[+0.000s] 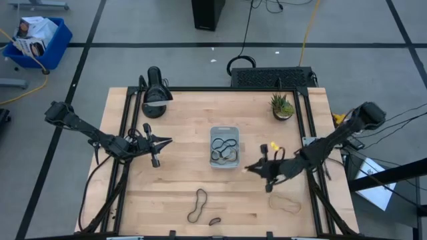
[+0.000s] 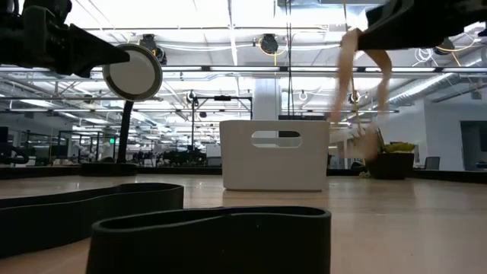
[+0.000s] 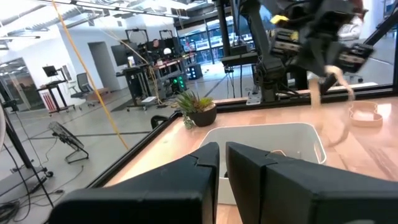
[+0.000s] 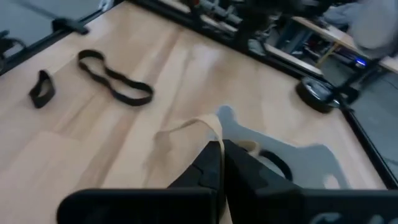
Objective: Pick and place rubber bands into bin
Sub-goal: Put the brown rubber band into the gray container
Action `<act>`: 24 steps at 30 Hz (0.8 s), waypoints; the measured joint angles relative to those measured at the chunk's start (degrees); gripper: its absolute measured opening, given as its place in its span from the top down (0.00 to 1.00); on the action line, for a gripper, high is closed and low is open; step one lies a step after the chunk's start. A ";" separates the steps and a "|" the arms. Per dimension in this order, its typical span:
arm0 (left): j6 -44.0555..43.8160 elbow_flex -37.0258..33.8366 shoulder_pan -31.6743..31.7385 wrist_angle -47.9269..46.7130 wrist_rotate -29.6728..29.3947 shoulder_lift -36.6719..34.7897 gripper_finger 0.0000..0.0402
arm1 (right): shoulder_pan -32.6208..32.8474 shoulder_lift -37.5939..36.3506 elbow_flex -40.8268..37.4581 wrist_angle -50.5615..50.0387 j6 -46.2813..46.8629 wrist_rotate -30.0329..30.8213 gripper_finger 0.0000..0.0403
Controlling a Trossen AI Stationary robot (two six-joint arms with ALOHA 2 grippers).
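The bin [image 1: 223,147] stands mid-table with several dark rubber bands inside; it also shows in the low view [image 2: 274,156]. My right gripper [image 1: 249,168] is just right of the bin's near corner, above the table, shut on a tan rubber band [image 4: 193,127]. My left gripper [image 1: 168,141] hovers left of the bin, shut and empty. A long dark band [image 1: 197,205], a small dark band [image 1: 215,221] and another tan band [image 1: 285,203] lie flat on the table near its near edge. My right gripper pinches the tan band between its two fingers, at a short stretch of the loop [image 4: 214,134]. The fingers come from the table's right side, slanting down. The band hangs slack below them [image 2: 364,99], lifted clear of the table.
A small potted plant [image 1: 282,107] stands at the far right and a black round device [image 1: 155,93] at the far left of the table. Black frame rails run along the table's edges. The bare wood between the bin and the near edge holds only the loose bands.
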 joint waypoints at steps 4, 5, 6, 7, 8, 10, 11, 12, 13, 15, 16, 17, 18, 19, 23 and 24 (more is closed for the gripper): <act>-0.05 0.00 0.00 -0.99 0.02 0.00 0.91 | -0.26 -8.07 -7.04 0.54 2.29 0.06 1.00; -0.19 0.00 -0.02 -1.29 0.02 0.02 0.91 | -0.25 -9.73 -8.94 1.44 2.82 0.10 1.00; -0.30 0.00 0.00 -1.27 0.02 0.02 0.91 | -0.22 -11.32 -10.98 2.64 3.48 0.66 1.00; -0.63 0.00 -0.01 -1.27 0.02 0.00 0.91 | -0.12 -12.79 -13.15 4.13 4.29 1.85 1.00; -0.87 0.00 0.00 -1.25 0.02 0.01 0.91 | -0.14 -14.03 -15.22 5.73 4.94 3.17 1.00; -1.14 0.00 -0.02 -1.24 0.02 -0.01 0.91 | -0.20 -16.09 -19.16 9.28 5.73 4.35 1.00; -1.14 0.00 -0.01 -1.22 0.02 -0.01 0.91 | -0.21 -17.06 -20.87 11.17 5.89 4.45 1.00; -1.11 0.00 -0.01 -1.22 0.02 -0.01 0.91 | -0.21 -17.91 -22.43 12.93 6.06 4.45 1.00; -1.06 0.00 -0.01 -1.22 0.02 -0.01 0.91 | -0.21 -18.68 -23.68 14.39 6.21 4.52 1.00; -0.94 0.00 0.01 -1.20 0.02 -0.01 0.91 | -0.19 -19.77 -25.58 16.16 6.26 5.70 1.00; -0.94 0.00 -0.01 -1.22 0.02 -0.01 0.91 | -0.19 -20.14 -26.02 16.19 6.28 6.17 1.00; -0.92 0.00 -0.01 -1.21 0.02 0.00 0.91 | -0.21 -20.46 -26.26 16.13 6.30 6.94 1.00; -0.92 0.00 0.00 -1.21 0.02 -0.01 0.91 | -0.23 -20.60 -26.31 16.13 6.30 7.28 1.00; -0.91 0.00 -0.02 -1.20 0.01 -0.01 0.91 | -0.23 -20.60 -26.30 16.36 6.27 7.29 1.00; -0.89 0.00 0.01 -1.18 0.00 0.00 0.91 | -0.24 -20.55 -26.30 20.93 4.77 7.29 1.00; -0.87 0.00 0.01 -1.18 0.00 -0.01 0.91 | -0.27 -20.57 -26.16 23.16 3.51 7.28 1.00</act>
